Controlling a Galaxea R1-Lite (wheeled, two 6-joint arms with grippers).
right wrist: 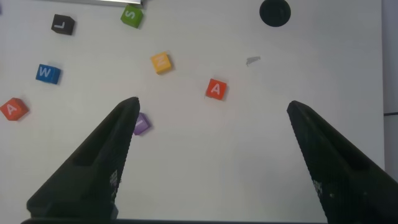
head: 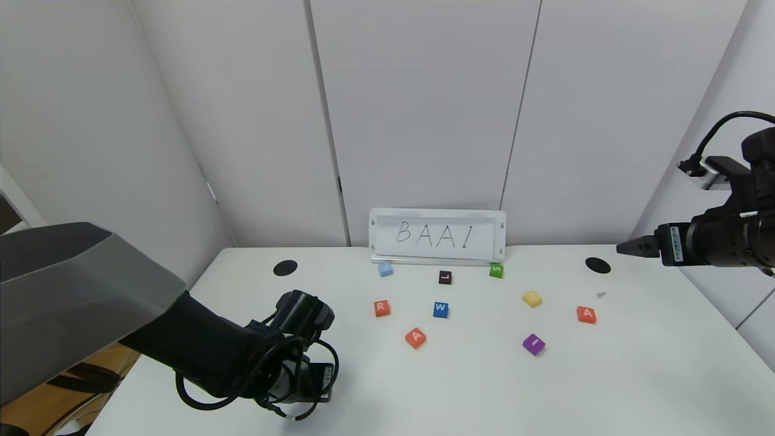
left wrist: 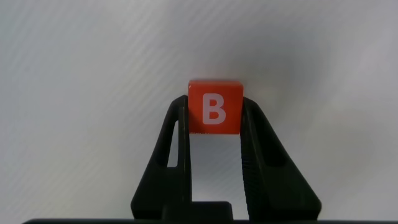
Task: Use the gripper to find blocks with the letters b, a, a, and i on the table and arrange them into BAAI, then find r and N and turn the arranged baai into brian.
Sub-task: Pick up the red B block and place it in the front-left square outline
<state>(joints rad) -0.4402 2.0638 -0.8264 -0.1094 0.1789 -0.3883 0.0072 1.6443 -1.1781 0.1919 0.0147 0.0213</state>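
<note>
Now, nearest the robot on the left of the desk, the left gripper is low over the surface with its jaws closed tight on the orange-red B block, pinched right at their tips. Farther out lie one A, the purple I, the other A, r and the yellow N, all loose. Beyond them, the right gripper hovers high at the far right edge, jaws spread wide, holding nothing.
</note>
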